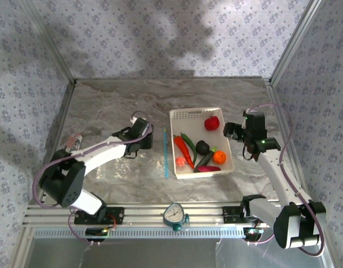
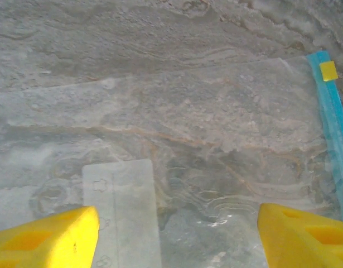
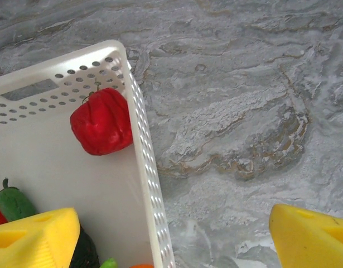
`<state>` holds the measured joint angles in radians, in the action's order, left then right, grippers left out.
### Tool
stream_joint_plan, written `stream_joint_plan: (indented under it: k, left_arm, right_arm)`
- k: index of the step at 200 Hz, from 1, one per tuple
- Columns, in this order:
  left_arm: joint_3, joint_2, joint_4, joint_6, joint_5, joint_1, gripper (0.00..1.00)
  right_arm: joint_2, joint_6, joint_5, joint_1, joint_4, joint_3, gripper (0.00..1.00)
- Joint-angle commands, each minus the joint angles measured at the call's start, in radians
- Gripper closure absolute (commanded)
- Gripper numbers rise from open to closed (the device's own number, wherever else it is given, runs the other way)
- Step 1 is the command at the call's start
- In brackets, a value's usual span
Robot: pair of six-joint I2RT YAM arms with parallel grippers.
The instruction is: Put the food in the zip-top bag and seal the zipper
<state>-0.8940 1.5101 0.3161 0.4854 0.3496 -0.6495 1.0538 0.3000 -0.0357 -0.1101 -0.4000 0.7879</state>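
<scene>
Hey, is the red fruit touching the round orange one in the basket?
Apart. Top view shows bare floor of the basket between the red fruit and the orange fruit.

High overhead — two close wrist views

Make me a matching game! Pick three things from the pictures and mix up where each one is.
Things:
1. round red toy
2. blue zipper strip
3. round dial

Places:
A. on the metal rail at the near edge
B. in a far corner of the white basket
C. flat on the table, just left of the basket

Pairs: 1-B, 2-C, 3-A
</scene>
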Motion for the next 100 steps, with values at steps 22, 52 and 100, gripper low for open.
stream_joint_plan:
  k: [22, 52, 100]
  left_arm:
    - [-0.104, 0.067, 0.056, 0.049, 0.0, -0.06, 0.24]
    - [-0.106, 0.079, 0.083, 0.078, -0.039, -0.102, 0.24]
    - [-0.098, 0.119, 0.022, 0.084, -0.117, -0.139, 0.24]
  right_arm:
    - [-0.002, 0.016, 0.018, -0.019, -0.046, 0.043, 0.09]
    - [-0.003, 0.011, 0.021, -0.02, -0.06, 0.053, 0.09]
    - [-0.013, 0.016, 0.032, -0.022, -0.06, 0.048, 0.09]
